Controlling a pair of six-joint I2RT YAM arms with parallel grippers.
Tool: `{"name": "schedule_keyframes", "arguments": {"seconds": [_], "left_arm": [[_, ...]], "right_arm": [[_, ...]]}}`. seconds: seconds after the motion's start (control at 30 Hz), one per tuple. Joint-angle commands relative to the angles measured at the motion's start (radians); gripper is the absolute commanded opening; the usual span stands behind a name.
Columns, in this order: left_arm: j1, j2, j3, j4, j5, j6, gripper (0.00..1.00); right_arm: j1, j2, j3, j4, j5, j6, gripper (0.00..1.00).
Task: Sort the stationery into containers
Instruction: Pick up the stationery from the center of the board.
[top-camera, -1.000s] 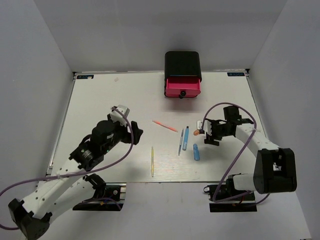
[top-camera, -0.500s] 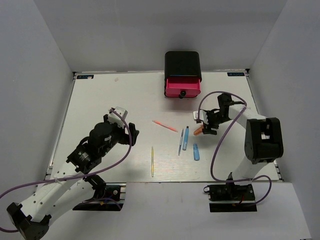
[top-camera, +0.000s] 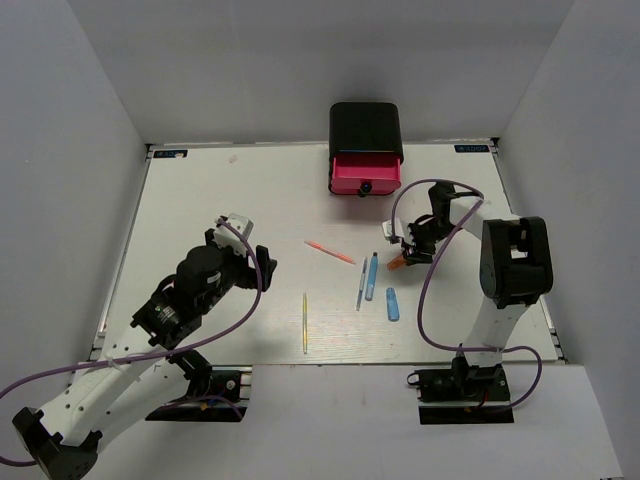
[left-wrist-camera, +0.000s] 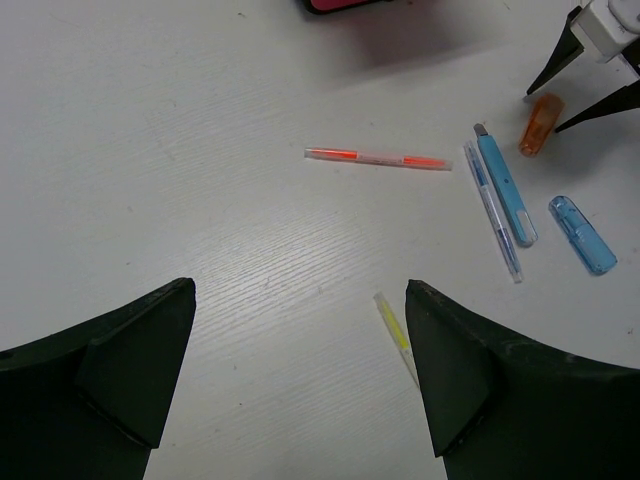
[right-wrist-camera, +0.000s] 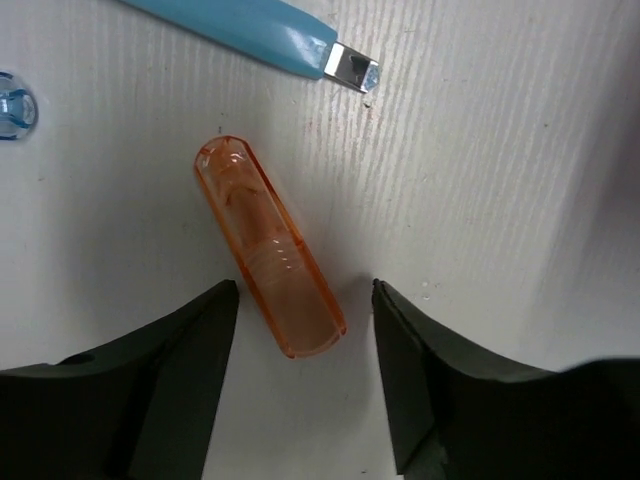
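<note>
The black cabinet (top-camera: 366, 128) stands at the back with one hot-pink drawer (top-camera: 366, 175) pulled open. The pink-orange pen (top-camera: 330, 251), grey-blue pen (top-camera: 361, 286), light blue marker (top-camera: 371, 277), blue stub (top-camera: 393, 304), orange stub (top-camera: 397, 265) and yellow stick (top-camera: 305, 322) lie on the table. My right gripper (right-wrist-camera: 303, 295) is open, its fingertips on either side of the near end of the orange stub (right-wrist-camera: 268, 245), not closed on it. My left gripper (left-wrist-camera: 300, 370) is open and empty, above the table just left of the yellow stick (left-wrist-camera: 392, 325).
The white table (top-camera: 200, 200) has raised edges and grey walls around it. In the left wrist view the pink-orange pen (left-wrist-camera: 378, 158), marker (left-wrist-camera: 505, 185), grey-blue pen (left-wrist-camera: 492, 210), blue stub (left-wrist-camera: 582, 234) and orange stub (left-wrist-camera: 540, 124) lie ahead and to the right.
My right arm swung its wrist back and left, and the gripper now points down at the orange stub. My left gripper barely moved.
</note>
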Motion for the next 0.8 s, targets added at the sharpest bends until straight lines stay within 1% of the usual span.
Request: {"name": "schedule_keyframes", "arguments": {"seconds": [0.0, 0.03, 0.1, 0.13, 0.2, 0.23, 0.27, 0.3, 0.33, 0.37, 0.4, 0.43, 0.47, 0.5, 0.53, 0.57, 0.6, 0.67, 0.7, 0.77], "left_arm": [[0.006, -0.010, 0.004, 0.004, 0.003, 0.010, 0.96], [0.006, -0.010, 0.004, 0.004, 0.003, 0.010, 0.96], [0.006, -0.010, 0.004, 0.004, 0.003, 0.010, 0.96], [0.006, -0.010, 0.004, 0.004, 0.003, 0.010, 0.96], [0.006, -0.010, 0.004, 0.004, 0.003, 0.010, 0.96], [0.006, -0.010, 0.004, 0.004, 0.003, 0.010, 0.96], [0.006, -0.010, 0.004, 0.004, 0.003, 0.010, 0.96], [0.006, -0.019, 0.004, 0.004, 0.003, 0.010, 0.96], [0.006, -0.019, 0.004, 0.004, 0.003, 0.010, 0.96], [0.006, -0.019, 0.004, 0.004, 0.003, 0.010, 0.96], [0.006, -0.019, 0.004, 0.004, 0.003, 0.010, 0.96], [0.006, -0.019, 0.004, 0.004, 0.003, 0.010, 0.96], [0.006, -0.019, 0.004, 0.004, 0.003, 0.010, 0.96], [0.006, -0.019, 0.004, 0.004, 0.003, 0.010, 0.96], [0.006, -0.019, 0.004, 0.004, 0.003, 0.010, 0.96], [0.006, -0.019, 0.004, 0.004, 0.003, 0.010, 0.96], [0.006, -0.019, 0.004, 0.004, 0.003, 0.010, 0.96], [0.006, -0.019, 0.004, 0.004, 0.003, 0.010, 0.96], [0.006, -0.019, -0.005, 0.004, 0.013, 0.010, 0.96], [0.006, -0.010, -0.005, 0.004, 0.013, 0.010, 0.96]], "right_arm": [[0.010, 0.030, -0.015, -0.044, 0.069, -0.047, 0.60], [0.013, 0.027, -0.022, -0.050, 0.083, -0.041, 0.51], [0.013, 0.028, -0.017, -0.082, 0.093, -0.032, 0.39], [0.015, 0.030, -0.003, -0.093, 0.092, -0.014, 0.29], [0.015, 0.009, 0.014, -0.137, 0.089, 0.020, 0.19], [0.013, -0.026, 0.023, -0.146, 0.075, 0.054, 0.16], [0.015, -0.027, 0.027, -0.146, 0.066, 0.054, 0.16], [0.016, -0.060, 0.044, -0.149, 0.058, 0.124, 0.13], [0.013, -0.092, 0.058, -0.146, 0.035, 0.156, 0.13], [0.016, -0.105, 0.116, -0.146, 0.008, 0.233, 0.10], [0.018, -0.120, 0.141, -0.155, -0.008, 0.261, 0.10], [0.018, -0.160, 0.167, -0.168, -0.052, 0.344, 0.08], [0.021, -0.175, 0.232, -0.168, -0.086, 0.383, 0.08], [0.024, -0.207, 0.251, -0.137, -0.112, 0.420, 0.06], [0.028, -0.235, 0.267, -0.114, -0.126, 0.495, 0.06], [0.039, -0.249, 0.296, -0.094, -0.136, 0.531, 0.06], [0.047, -0.270, 0.311, 0.003, -0.131, 0.567, 0.06], [0.070, -0.294, 0.333, 0.056, -0.117, 0.666, 0.07], [0.076, -0.292, 0.366, 0.118, -0.076, 0.693, 0.07], [0.096, -0.259, 0.402, 0.147, -0.043, 0.729, 0.07]]}}
